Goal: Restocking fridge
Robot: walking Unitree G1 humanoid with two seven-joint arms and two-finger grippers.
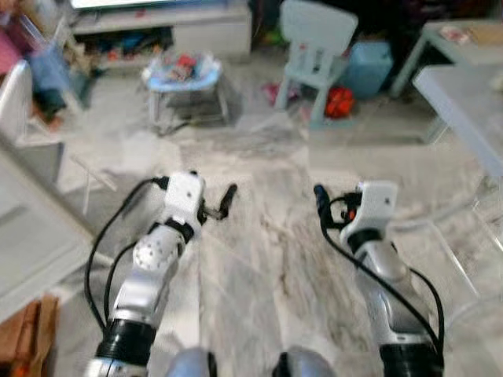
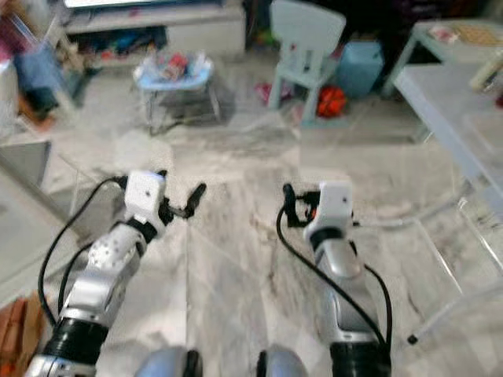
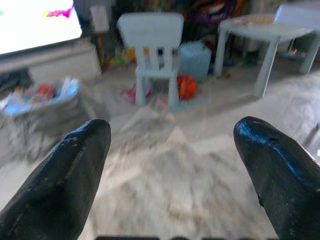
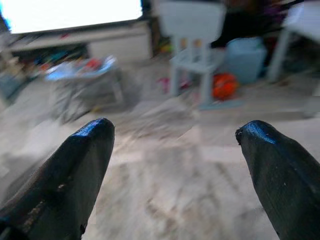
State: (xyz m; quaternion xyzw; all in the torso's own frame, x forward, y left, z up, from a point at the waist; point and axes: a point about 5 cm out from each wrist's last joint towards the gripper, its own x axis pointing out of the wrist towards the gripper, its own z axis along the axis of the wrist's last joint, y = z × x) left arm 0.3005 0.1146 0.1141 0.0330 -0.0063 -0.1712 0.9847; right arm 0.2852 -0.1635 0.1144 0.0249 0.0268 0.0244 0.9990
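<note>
Both arms are held out over a marble floor (image 2: 236, 259), frame slightly blurred. Left gripper (image 2: 191, 200) and right gripper (image 2: 289, 203) are empty, fingers spread wide apart. A pale blue chair (image 2: 302, 47) is seen ahead, an orange ball (image 2: 331, 100) beside it, a table (image 2: 448, 110) at right.

A: Is any text, label, brand, number or sign legible here?

B: None. All the views are blurred.

A: What of the far bright screen (image 3: 35, 25)?

B: It shows a pink smear at its top edge, not readable as letters.

A: And the far-right table (image 1: 456, 35)?

B: A flat patterned item lies on it; no characters can be made out.
</note>
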